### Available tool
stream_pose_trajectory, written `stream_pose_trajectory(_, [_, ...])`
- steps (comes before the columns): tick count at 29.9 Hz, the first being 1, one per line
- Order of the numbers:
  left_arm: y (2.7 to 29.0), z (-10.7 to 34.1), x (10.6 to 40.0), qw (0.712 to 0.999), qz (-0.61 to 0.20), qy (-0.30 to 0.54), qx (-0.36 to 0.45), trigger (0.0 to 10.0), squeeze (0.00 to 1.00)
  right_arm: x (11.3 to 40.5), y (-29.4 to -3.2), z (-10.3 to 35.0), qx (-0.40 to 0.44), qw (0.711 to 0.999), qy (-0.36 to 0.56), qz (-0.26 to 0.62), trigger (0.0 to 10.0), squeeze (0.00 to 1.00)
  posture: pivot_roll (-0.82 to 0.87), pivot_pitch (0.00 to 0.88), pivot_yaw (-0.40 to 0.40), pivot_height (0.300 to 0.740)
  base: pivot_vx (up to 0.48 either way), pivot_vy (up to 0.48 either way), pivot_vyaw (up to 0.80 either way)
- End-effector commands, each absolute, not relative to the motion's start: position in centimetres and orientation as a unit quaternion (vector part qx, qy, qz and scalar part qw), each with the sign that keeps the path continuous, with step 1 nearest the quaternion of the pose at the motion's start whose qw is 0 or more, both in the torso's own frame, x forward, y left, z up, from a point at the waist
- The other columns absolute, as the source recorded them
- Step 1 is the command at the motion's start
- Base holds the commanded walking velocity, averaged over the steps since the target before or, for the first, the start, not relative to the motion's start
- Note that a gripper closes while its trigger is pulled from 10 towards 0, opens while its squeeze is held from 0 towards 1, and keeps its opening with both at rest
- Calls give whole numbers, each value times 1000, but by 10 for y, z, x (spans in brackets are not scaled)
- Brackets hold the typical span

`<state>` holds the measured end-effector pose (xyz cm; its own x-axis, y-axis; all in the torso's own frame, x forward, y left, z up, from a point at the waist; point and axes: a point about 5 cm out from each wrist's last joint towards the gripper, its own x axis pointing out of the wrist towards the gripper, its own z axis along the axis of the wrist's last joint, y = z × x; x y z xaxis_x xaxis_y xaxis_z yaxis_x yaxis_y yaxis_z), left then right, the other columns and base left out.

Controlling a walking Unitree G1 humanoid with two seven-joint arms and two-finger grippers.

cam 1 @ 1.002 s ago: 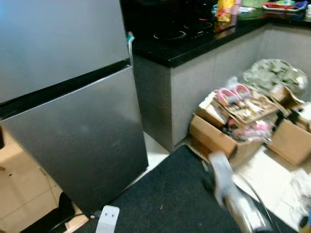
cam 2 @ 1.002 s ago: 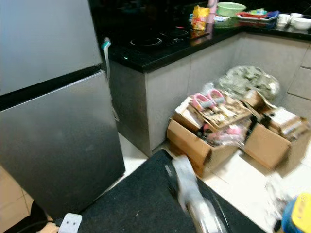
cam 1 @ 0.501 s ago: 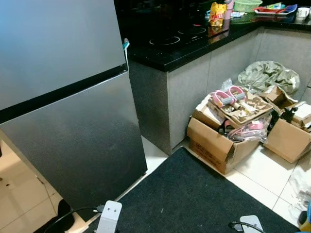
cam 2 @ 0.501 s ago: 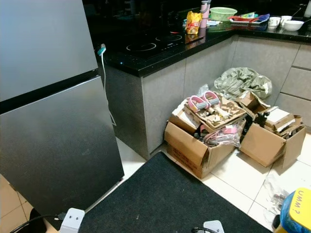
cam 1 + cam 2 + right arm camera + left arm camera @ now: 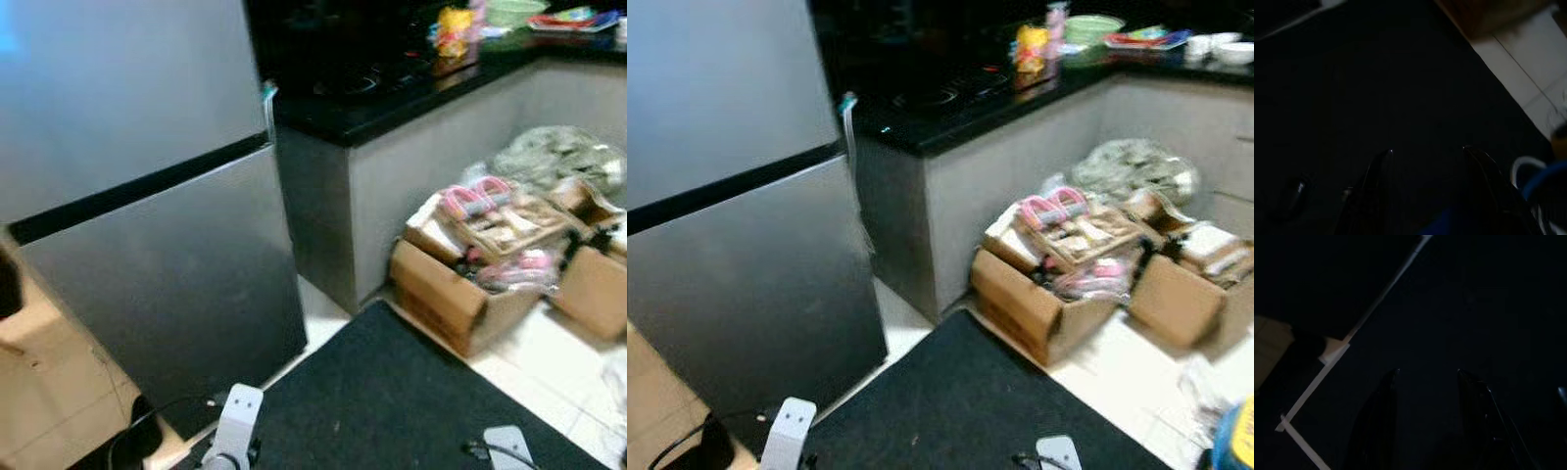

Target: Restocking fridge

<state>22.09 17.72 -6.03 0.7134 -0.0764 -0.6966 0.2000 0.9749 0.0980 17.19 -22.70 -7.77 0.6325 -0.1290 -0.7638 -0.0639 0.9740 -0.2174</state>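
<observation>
Fridge shut, both arms idle — you're not at the door yet.

You face the fridge (image 5: 147,196), doors closed, beside the counter (image 5: 950,108); boxes (image 5: 470,264) sit on the floor near the mat (image 5: 960,411). Left gripper (image 5: 1425,377) and right gripper (image 5: 1425,154) hang low over the mat, jaws spread, holding nothing — likely parked while you walk in. Blurred views.

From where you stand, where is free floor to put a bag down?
The dark mat is bare between the fridge and the cardboard boxes. The floor by the counter corner is crowded with boxes and a green bundle.
</observation>
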Motion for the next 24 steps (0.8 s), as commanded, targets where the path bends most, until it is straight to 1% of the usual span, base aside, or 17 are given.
stream_pose_trajectory(1, [176, -62, 217, 922, -70, 373, 73, 10000, 0, 172, -221, -79, -113, 896, 430, -4, 10000, 0, -97, 2, 73, 726, 0, 0, 800])
stream_pose_trajectory(5, [175, -63, 217, 920, -73, 380, 69, 10000, 0, 172, -220, -79, -124, 894, 430, 6, 10000, 0, -97, 2, 73, 726, 0, 0, 800])
stream_pose_trajectory(10, [170, -58, 223, 930, -80, 354, 61, 10000, 0, 173, -216, -80, -122, 897, 425, 10, 10000, 0, -95, 0, 76, 726, 0, 0, 800])
stream_pose_trajectory(13, [163, -53, 228, 935, -102, 334, 68, 10000, 0, 173, -214, -80, -119, 899, 422, 10, 10000, 0, -94, 1, 80, 726, 0, 0, 800])
stream_pose_trajectory(24, [161, -51, 232, 935, -101, 332, 70, 10000, 0, 175, -212, -79, -113, 902, 416, 9, 10000, 0, -93, 6, 84, 726, 0, 0, 800])
